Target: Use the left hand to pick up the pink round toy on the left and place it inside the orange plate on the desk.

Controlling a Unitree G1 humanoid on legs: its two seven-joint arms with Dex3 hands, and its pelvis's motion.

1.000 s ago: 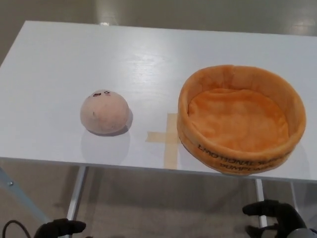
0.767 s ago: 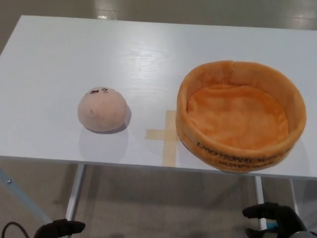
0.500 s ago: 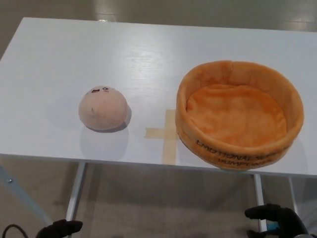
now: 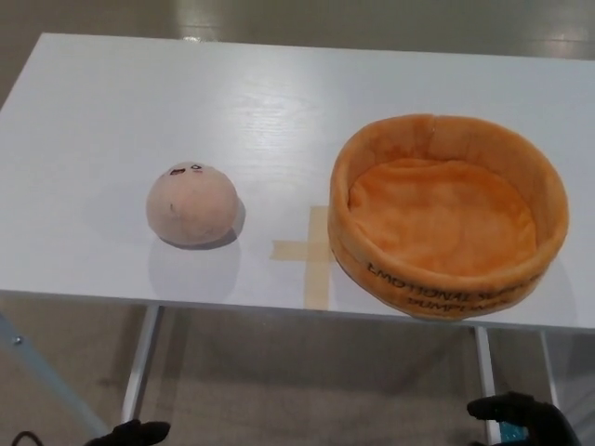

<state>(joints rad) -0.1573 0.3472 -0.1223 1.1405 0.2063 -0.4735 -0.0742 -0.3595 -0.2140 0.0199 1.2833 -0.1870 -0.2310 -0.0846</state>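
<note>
Well ahead of the left hand (image 4: pixel 139 433), whose grip I cannot tell, the pink round toy (image 4: pixel 191 204) is sitting free on the worktop (image 4: pixel 112 121), beside the empty orange plate (image 4: pixel 448 216), waiting for pickup.

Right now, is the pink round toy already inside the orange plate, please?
No, the pink round toy sits on the table, apart from the orange plate.

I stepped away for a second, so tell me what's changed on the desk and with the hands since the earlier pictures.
Both hands have sunk lower toward the bottom edge: the left hand shows only as a sliver, the right hand a little more. Neither has taken hold of anything. The camera view shifted slightly. The toy sits where it was on the desk, left of the tape cross, and the plate holds nothing.
</note>
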